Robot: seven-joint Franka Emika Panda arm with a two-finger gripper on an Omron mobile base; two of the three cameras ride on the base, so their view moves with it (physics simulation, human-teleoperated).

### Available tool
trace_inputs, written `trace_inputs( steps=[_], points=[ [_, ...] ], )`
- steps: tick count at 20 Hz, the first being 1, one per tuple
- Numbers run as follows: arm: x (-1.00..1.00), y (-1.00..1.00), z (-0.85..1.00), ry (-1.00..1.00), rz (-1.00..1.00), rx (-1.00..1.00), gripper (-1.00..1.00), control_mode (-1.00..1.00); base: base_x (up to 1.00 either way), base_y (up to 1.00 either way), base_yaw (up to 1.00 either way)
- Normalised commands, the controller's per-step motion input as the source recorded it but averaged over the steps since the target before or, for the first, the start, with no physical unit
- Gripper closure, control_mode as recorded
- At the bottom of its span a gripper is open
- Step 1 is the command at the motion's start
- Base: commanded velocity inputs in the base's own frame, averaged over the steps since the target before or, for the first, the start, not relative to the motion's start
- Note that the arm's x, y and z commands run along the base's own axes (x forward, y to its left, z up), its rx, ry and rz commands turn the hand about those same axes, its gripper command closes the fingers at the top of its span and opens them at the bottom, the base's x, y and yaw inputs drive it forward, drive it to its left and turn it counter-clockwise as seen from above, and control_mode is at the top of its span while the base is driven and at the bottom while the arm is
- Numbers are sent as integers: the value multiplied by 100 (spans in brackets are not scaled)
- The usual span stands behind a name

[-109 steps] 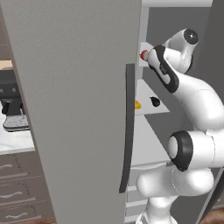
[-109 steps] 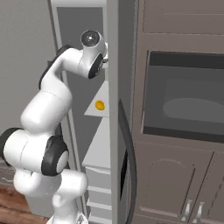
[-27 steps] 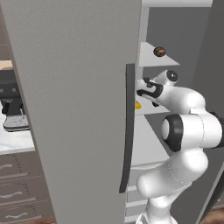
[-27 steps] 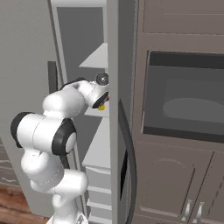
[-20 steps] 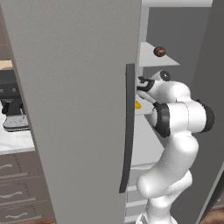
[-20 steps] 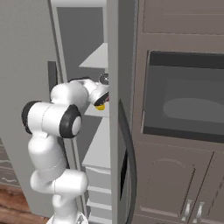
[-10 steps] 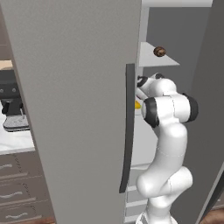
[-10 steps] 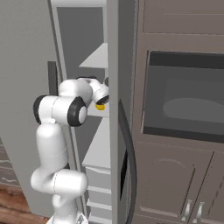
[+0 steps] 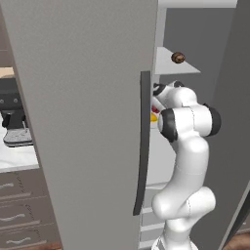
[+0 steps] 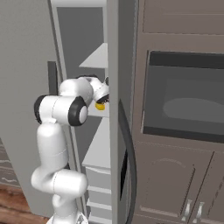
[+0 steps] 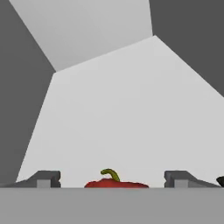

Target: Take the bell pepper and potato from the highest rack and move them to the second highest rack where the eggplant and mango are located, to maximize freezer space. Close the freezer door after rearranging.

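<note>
In the hand view the red bell pepper with its green stem lies on the pale shelf, between my wide-apart fingertips, with a gap on each side. My gripper is open. A black edge of the eggplant shows at the far right. In the left base view the gripper reaches into the freezer at the second highest rack, just above the yellow mango. The brown potato rests on the highest rack. The mango also shows beside the hand in the right base view.
A large open grey door with a dark bar handle stands close on the arm's left. Another grey door edge with a curved handle is on its right. A wall oven and cabinets lie beyond it.
The gripper has opened and let go of the bell pepper, which now lies on the second highest rack. The arm has folded in closer to the shelf.
</note>
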Motion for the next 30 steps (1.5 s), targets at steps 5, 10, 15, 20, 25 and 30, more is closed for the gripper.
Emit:
trace_inputs(
  steps=[5,10,15,20,25,30],
  points=[
    [-39,23,71,-16,0,0,-100,-100,0,0,0],
    [-94,17,90,-19,0,-1,-100,-100,0,0,0],
    [-100,0,51,-6,0,0,-100,-100,0,0,0],
    [-100,0,78,-10,0,-1,-100,-100,0,0,0],
    [-93,1,100,-14,0,-12,-100,-100,0,0,0],
    [-69,0,100,-1,0,-10,-100,-100,0,0,0]
  ],
)
